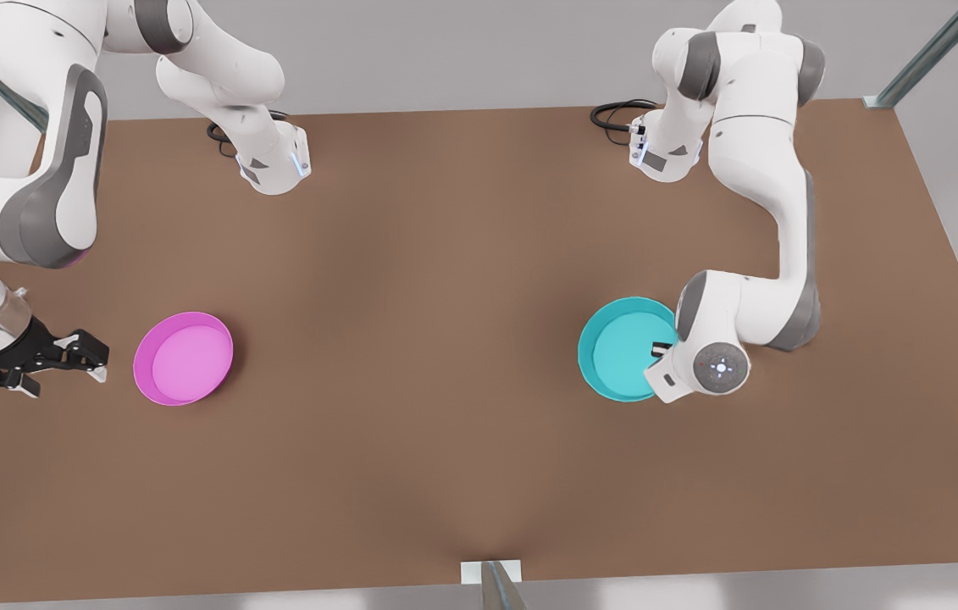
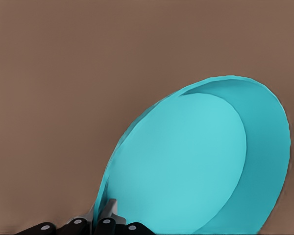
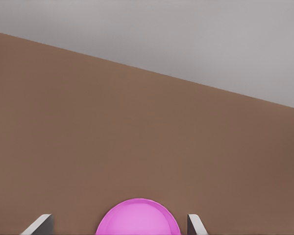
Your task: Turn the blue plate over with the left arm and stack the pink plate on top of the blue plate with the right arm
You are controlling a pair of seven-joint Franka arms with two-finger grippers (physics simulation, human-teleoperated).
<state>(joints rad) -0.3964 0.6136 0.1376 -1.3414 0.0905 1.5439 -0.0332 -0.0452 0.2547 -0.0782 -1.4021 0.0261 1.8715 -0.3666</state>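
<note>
The blue plate [image 1: 622,349] lies open side up on the brown table at the front view's right. My left gripper [image 1: 662,348] reaches over its edge, mostly hidden under the white wrist. In the left wrist view the left gripper [image 2: 102,218] is shut on the blue plate's [image 2: 186,161] rim. The pink plate [image 1: 184,358] sits open side up at the front view's left. My right gripper [image 1: 100,360] hovers just beside it, open, with nothing between its fingers. The right wrist view has the pink plate [image 3: 137,220] ahead between the two fingertips [image 3: 39,226].
The brown table [image 1: 445,296] has a broad bare stretch between the two plates. Both arm bases and their black cables [image 1: 614,114] stand at the far edge. A metal post [image 1: 500,589] rises at the near edge's middle.
</note>
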